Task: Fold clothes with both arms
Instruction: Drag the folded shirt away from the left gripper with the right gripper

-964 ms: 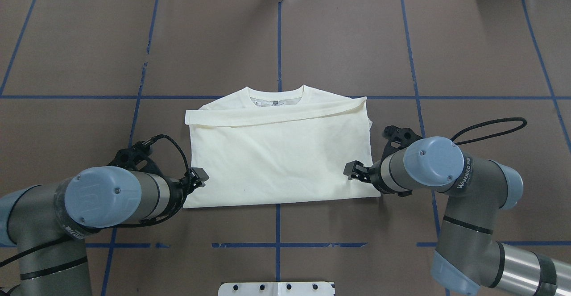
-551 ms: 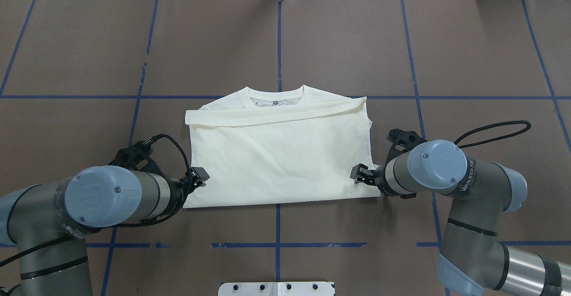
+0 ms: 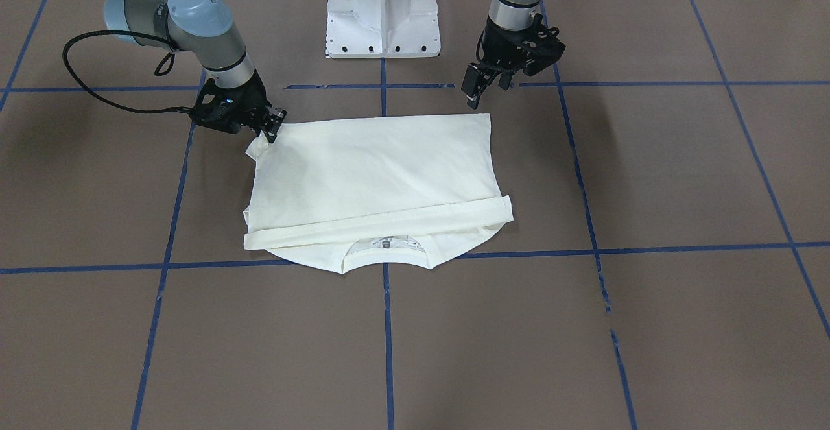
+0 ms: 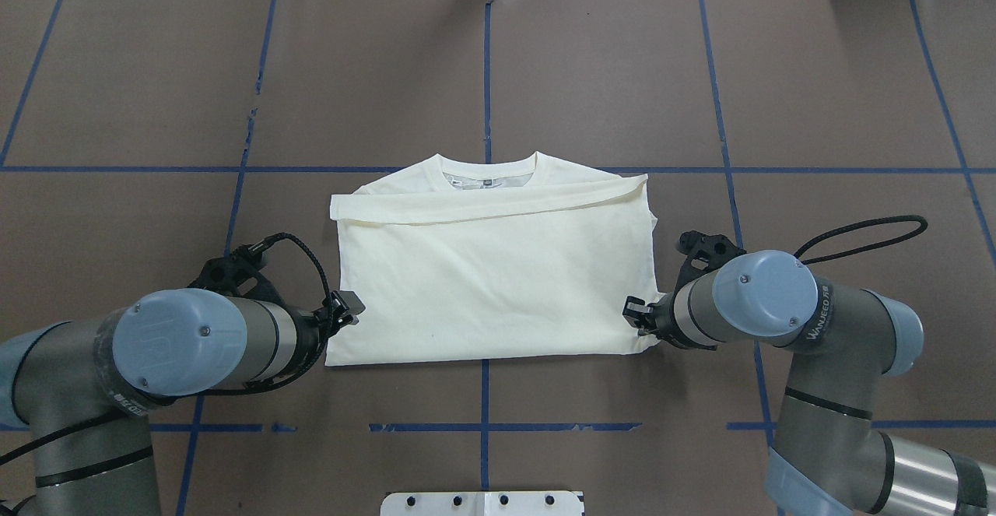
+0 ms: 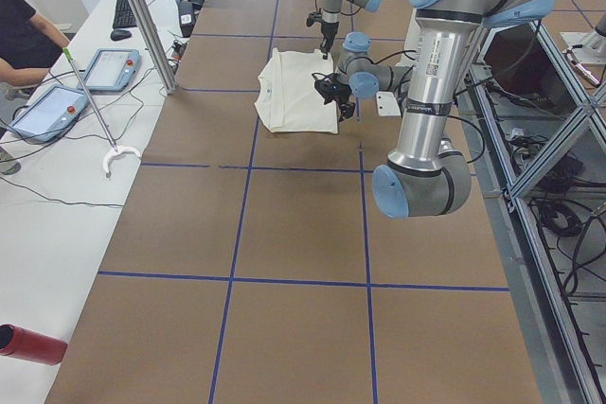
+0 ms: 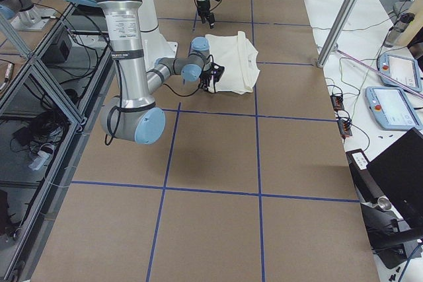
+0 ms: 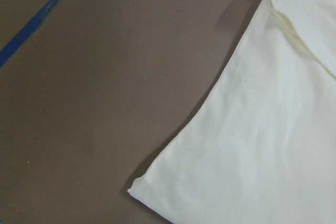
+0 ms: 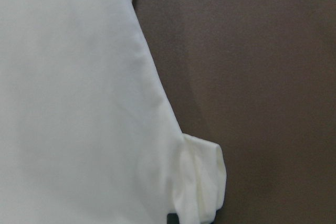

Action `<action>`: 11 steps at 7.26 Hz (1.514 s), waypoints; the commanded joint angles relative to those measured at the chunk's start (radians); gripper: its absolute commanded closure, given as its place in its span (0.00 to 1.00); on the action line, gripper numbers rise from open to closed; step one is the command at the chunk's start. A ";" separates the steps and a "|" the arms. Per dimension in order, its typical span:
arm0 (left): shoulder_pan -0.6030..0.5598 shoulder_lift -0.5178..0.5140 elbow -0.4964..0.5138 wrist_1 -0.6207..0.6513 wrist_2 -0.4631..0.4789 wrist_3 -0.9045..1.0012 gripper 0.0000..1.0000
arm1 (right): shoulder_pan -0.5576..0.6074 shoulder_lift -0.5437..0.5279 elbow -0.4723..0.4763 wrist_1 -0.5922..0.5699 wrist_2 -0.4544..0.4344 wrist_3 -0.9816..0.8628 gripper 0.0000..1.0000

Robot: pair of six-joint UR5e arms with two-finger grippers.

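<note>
The cream-white shirt (image 4: 490,282) lies folded on the brown table, plain side up, collar away from me; the print is hidden. It also shows in the front view (image 3: 376,170). My right gripper (image 4: 636,317) is at the shirt's near right corner and shut on it; the front view (image 3: 272,128) shows the cloth bunched there, as does the right wrist view (image 8: 205,182). My left gripper (image 4: 348,310) is open and empty, held above the table just off the near left corner (image 7: 136,190); in the front view (image 3: 481,87) it stands clear of the cloth.
The white pedestal base (image 3: 382,15) stands at my table edge. Blue tape lines (image 4: 484,426) cross the brown cover. In the left side view a thin pole stands beside tablets (image 5: 104,68) on a white side bench, with a red cylinder (image 5: 28,342) nearer.
My right gripper has moved right and slightly toward me at the shirt's near right corner, and the whole shirt has slid a little to the right with it. The left arm has not moved.
</note>
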 commanded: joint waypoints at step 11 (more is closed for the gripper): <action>0.149 -0.057 0.064 -0.006 0.003 -0.068 0.00 | -0.167 -0.223 0.352 0.012 -0.140 0.252 0.00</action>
